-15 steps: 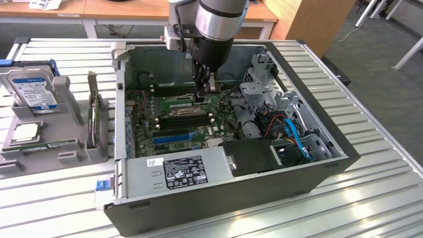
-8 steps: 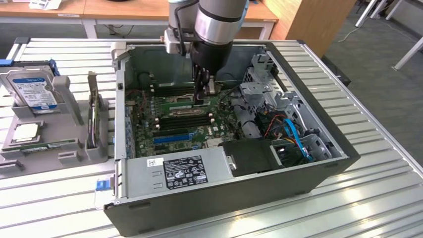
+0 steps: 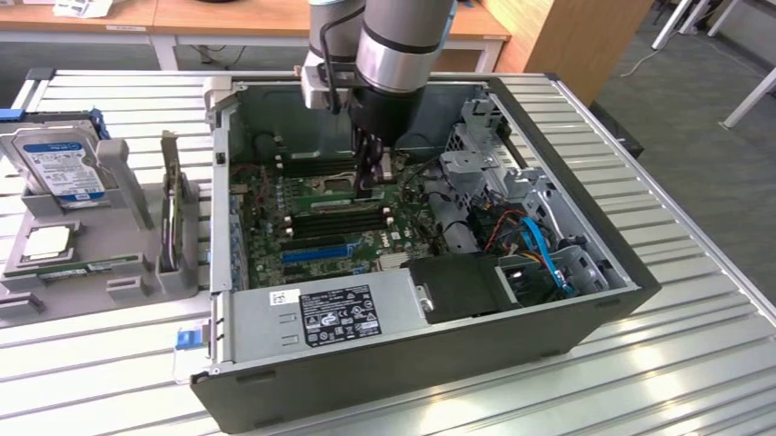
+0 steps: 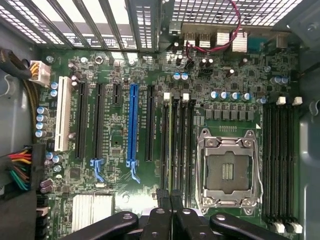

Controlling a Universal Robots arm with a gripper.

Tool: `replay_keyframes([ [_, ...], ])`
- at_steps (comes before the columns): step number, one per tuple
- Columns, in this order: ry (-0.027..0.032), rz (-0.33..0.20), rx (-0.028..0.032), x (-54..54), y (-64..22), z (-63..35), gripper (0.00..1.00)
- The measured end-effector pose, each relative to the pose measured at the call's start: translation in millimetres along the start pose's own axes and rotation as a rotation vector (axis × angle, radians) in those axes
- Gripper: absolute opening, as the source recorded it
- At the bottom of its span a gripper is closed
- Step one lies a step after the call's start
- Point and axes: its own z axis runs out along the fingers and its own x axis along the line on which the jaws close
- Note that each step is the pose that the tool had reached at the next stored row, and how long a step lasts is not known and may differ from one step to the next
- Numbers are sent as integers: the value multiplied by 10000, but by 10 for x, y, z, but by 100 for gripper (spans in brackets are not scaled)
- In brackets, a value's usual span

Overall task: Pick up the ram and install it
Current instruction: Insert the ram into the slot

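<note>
My gripper (image 3: 373, 177) reaches down into the open computer case (image 3: 401, 381), over the motherboard (image 4: 120, 200). Its dark fingertips (image 4: 163, 196) are pressed together at one end of the black memory slots (image 4: 186, 145). The ram (image 4: 172, 150) shows edge-on as a thin green strip. It runs from between the fingertips along one slot of that group. I cannot tell whether it is seated in the slot or hangs just above it. The empty processor socket (image 4: 227, 172) lies right beside these slots.
A blue expansion slot (image 4: 133, 125) and other black slots lie beside the memory slots. The power supply (image 3: 327, 313) and drive cage with blue cables (image 3: 546, 254) crowd the case. Outside it, a grey tray (image 3: 73, 291) holds a hard drive (image 3: 61, 168), a silver chip (image 3: 46, 241) and a green board (image 3: 91, 268).
</note>
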Motion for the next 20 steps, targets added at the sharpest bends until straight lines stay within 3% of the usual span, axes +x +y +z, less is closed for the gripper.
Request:
replay_keyframes([
  [20, 1, 0, -1, 4, -11, 173, 12],
])
